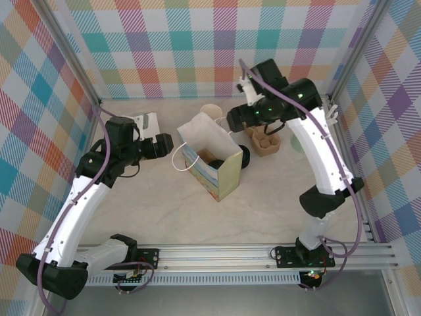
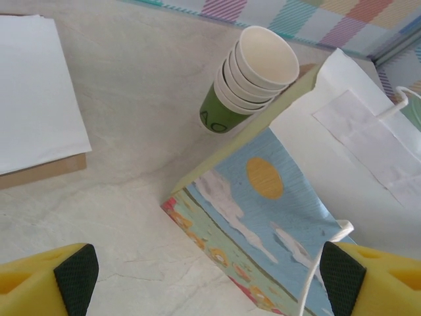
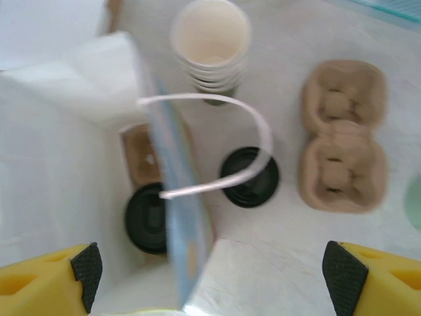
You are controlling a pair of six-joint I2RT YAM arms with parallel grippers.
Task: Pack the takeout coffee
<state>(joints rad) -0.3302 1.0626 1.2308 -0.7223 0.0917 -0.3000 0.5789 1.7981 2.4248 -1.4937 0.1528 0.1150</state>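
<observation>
Bag: your paper bag (image 1: 220, 172) stands open in the middle of the pale, faintly veined counter (image 1: 151, 210). It is smooth white inside, with a printed sky-and-sun scene on one wall and white cord handles.
Coffee: you see only its round black plastic lid (image 3: 148, 217), low inside the bag against a brown insert (image 3: 138, 155). The cup wall is hidden.
Right end effector (image 3: 214, 270): the yellow fingers with black pads are spread wide and hold nothing. It hangs over the bag's mouth, with the coffee below it.
Left end effector (image 2: 210, 273): the fingers are apart and empty, just beside the printed wall. The coffee lies beyond that wall.
Spare lid (image 3: 250, 178): black and round, on the counter just beside the bag.
Cups (image 3: 210, 46): a nested stack with cream rims and a green wall, behind the bag.
Carrier (image 3: 342, 135): moulded brown pulp with two wells, near the spare lid.
</observation>
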